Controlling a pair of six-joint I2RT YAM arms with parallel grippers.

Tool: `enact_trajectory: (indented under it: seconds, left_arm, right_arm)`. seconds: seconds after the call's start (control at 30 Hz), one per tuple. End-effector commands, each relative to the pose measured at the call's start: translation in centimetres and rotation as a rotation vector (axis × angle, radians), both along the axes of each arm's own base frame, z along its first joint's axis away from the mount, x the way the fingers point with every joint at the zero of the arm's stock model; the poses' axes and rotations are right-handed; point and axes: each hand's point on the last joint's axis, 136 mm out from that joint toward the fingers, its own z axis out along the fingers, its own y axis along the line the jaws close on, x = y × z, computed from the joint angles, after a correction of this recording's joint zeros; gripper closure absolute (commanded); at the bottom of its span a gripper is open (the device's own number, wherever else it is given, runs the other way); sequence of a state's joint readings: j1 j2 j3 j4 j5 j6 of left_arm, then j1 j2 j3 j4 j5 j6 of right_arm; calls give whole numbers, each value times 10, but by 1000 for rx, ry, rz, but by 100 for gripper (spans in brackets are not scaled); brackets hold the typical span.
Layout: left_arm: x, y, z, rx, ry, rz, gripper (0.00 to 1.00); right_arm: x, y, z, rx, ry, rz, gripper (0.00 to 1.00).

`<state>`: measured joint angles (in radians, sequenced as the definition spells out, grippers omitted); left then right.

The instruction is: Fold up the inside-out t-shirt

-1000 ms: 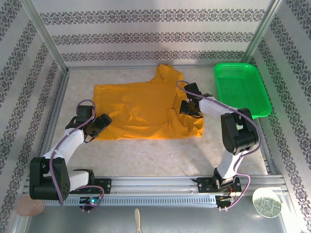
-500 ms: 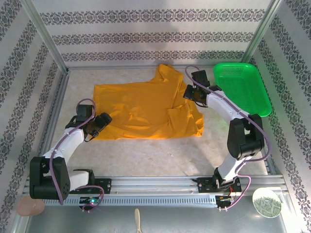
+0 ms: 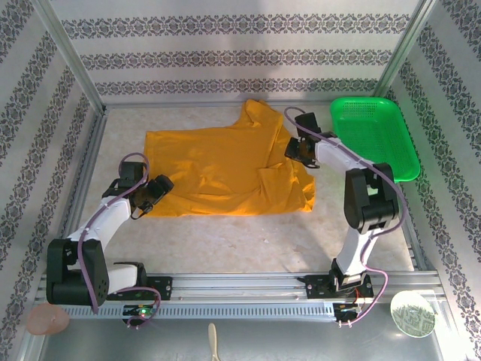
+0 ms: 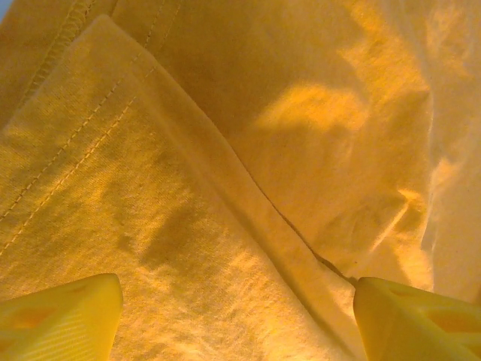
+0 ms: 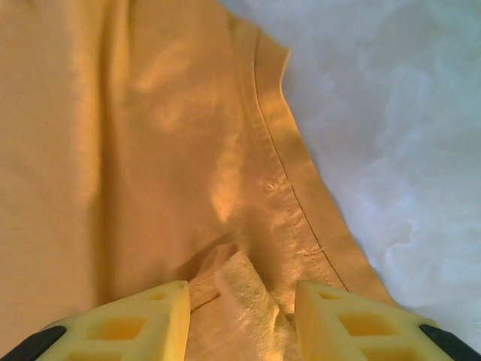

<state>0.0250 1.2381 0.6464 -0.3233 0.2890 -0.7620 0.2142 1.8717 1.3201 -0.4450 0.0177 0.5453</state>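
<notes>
Patterned wallpaper point(image 3: 225, 56) closes off three sides of a pale mottled table point(image 3: 225, 241). The inside-out t-shirt point(image 3: 210, 165) lies spread across the table's middle and far part, with one sleeve point(image 3: 259, 114) poking toward the far wall. Its right part looks doubled over (a fold in progress, I judge).

The left gripper point(image 3: 159, 186) hovers over the shirt's near-left corner with its jaws wide apart and nothing between them. In the left wrist view a stitched, layered edge lies just beneath, so it seems posted there to take that corner.

The right gripper point(image 3: 294, 149) sits at the shirt's right edge. Its yellow fingers point(image 5: 143, 316) are parted around a small pucker of cloth that stands loose between them, released rather than pinched. The hem point(image 5: 301, 188) runs just beside it, with bare table beyond.

For room, a broad bare strip lies near the arm bases, good for drawing cloth toward. On the right, the green basket point(image 3: 338, 128) stands near the right arm's elbow, so wide swings there look tight. The shirt's left edge lies near the frame rail.
</notes>
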Motion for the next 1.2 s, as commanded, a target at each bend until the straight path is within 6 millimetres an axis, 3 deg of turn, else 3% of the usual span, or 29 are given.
enact_trajectory:
  seconds: [0.0,0.23,0.3,0.37,0.53,0.67,0.8,0.9,1.17]
  left_arm:
    - [14,-8,13,-21,-52,-16,19]
    - [15,-7,14,-18,-55,-16,19]
    - [15,-7,13,-17,-49,-14,19]
    - [14,-6,11,-13,-46,-14,19]
    - [14,-6,8,-9,-40,-17,19]
    - [14,-4,8,4,-37,-19,19]
    - [15,-3,8,13,-35,-16,19]
    - [17,1,9,35,-33,-6,19]
    - [33,33,6,127,46,38,17]
  right_arm:
    - [-4,6,-14,-43,55,51,57]
    - [-4,8,-36,-61,100,71,63]
    - [-1,10,-35,-58,97,76,77]
    - [1,11,-33,-57,92,85,99]
    - [6,-1,-2,-50,15,54,100]
    - [12,-24,33,-45,-82,-25,100]
    - [14,-45,50,-59,-121,-95,100]
    - [14,-52,42,-46,-107,-130,100]
    - [6,-34,3,6,-26,-88,100]
